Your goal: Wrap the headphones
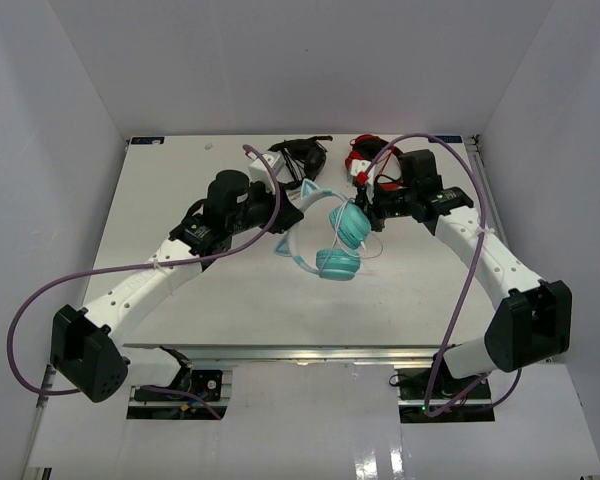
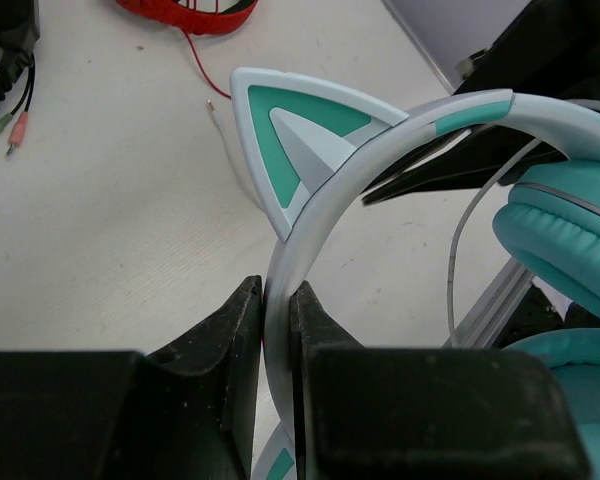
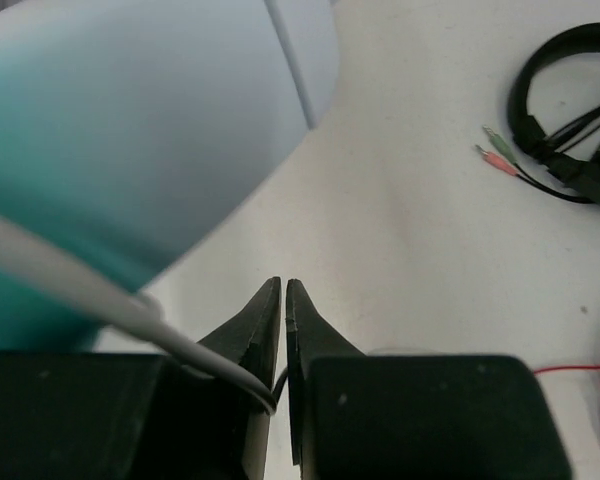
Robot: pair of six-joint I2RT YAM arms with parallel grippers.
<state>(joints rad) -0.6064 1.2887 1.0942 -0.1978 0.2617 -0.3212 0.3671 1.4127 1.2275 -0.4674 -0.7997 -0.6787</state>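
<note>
**Both claws pinched shut on teal headphones, mid-desk**

Top view: the teal headphones [image 1: 332, 240] sit around the middle of the desk [image 1: 180, 310], a bit toward the far edge, between the two arms. The left claw [image 1: 278, 212] meets them from the left and the right claw [image 1: 368, 208] from the right. From up here the jaws are too small to read, and I cannot tell if the lower ear cup rests on the desk.

The left wrist view settles the left side: the jaws are closed tight on the whitish headband [image 2: 320, 215], just below the cat ear [image 2: 290, 135]. A teal ear cup [image 2: 565, 235] hangs at the right.

Right wrist view: the jaws are almost together, with the thin white cable [image 3: 130, 305] running down into the gap and pinched there. A blurred teal cup fills the upper left of that view.

Only the wrist views show the green and pink plugs [image 3: 495, 152] beside the black headphones [image 1: 300, 155]. These lie at the far edge of the desk, with the red headphones [image 1: 365, 150] to their right at the same edge.
</note>
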